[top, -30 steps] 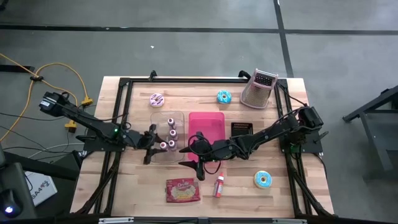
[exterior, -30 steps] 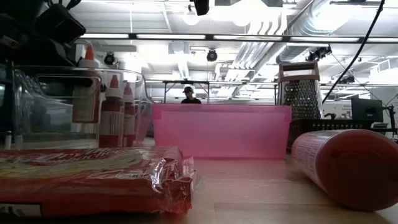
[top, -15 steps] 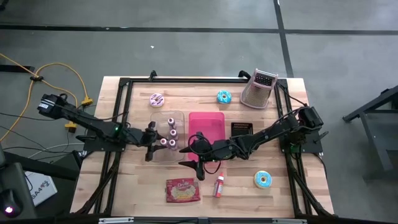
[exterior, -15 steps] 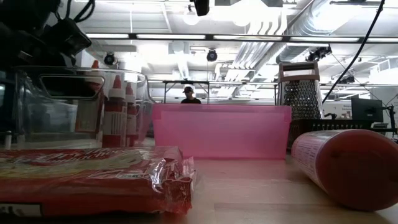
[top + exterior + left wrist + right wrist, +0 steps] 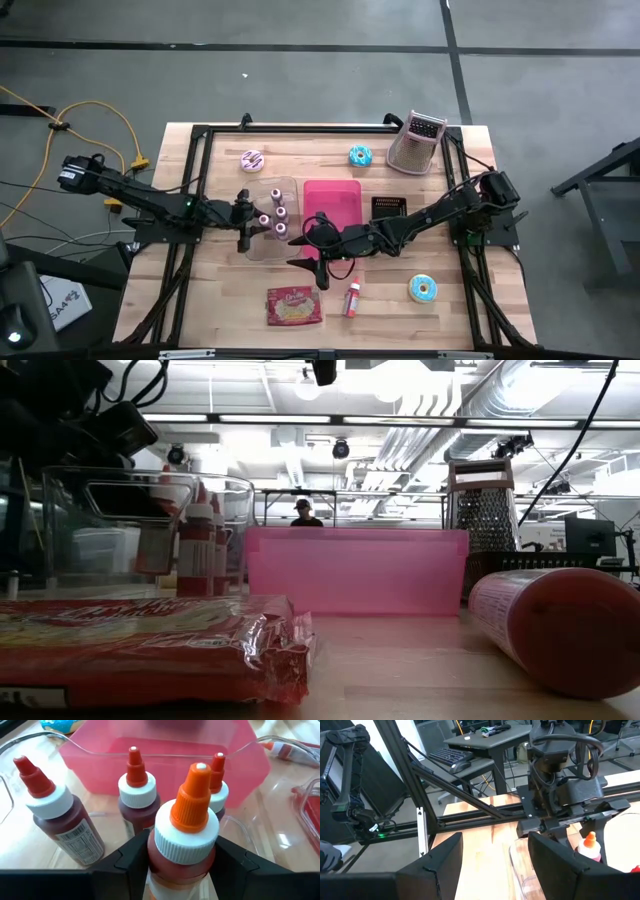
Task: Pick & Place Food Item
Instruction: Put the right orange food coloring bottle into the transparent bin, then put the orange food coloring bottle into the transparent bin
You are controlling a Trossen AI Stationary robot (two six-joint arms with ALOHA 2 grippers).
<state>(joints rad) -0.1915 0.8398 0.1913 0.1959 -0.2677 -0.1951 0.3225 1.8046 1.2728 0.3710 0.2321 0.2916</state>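
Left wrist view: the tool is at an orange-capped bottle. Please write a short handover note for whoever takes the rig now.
Left tool: at the orange-capped bottle, which stands in the clear bin; grip unclear.
Right tool: open, empty, waiting beside the clear bin and in front of the pink bin.
Done: four bottles stand in the clear bin.
Left, probably: the bottle lying on the table and the snack packet are not put away yet.

Floor: grey concrete is surrounding the counter, dark seams crossing it.
Cable: yellow, lying coiled at ten o'clock.
Ceiling: strip lights are glowing among pale ducts.
Desk: is carrying a keyboard.
Person: is sitting far behind.
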